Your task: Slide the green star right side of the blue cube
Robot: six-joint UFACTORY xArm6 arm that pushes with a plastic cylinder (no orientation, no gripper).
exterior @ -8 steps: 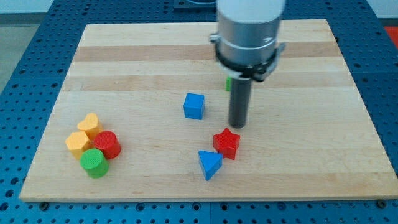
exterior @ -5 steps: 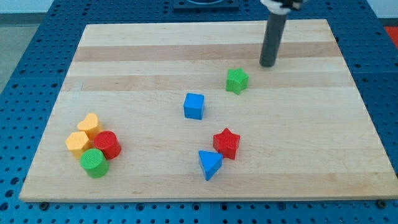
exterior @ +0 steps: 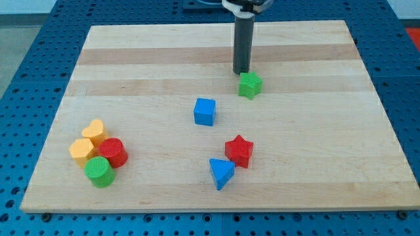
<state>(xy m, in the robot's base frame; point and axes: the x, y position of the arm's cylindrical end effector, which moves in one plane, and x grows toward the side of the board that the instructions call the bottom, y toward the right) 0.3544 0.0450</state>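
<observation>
The green star (exterior: 249, 85) lies on the wooden board (exterior: 151, 59), up and to the right of the blue cube (exterior: 205, 111). My tip (exterior: 241, 71) stands just above the star's upper left edge, touching it or nearly so. The rod rises straight toward the view's top.
A red star (exterior: 239, 151) and a blue triangle (exterior: 221, 173) lie below the blue cube. At the lower left sit a yellow heart (exterior: 95, 132), a yellow block (exterior: 82, 150), a red cylinder (exterior: 113, 152) and a green cylinder (exterior: 99, 171).
My tip went from beside the blue cube's right to the upper right of the board, then left to just above the green star. The blocks have not moved.
</observation>
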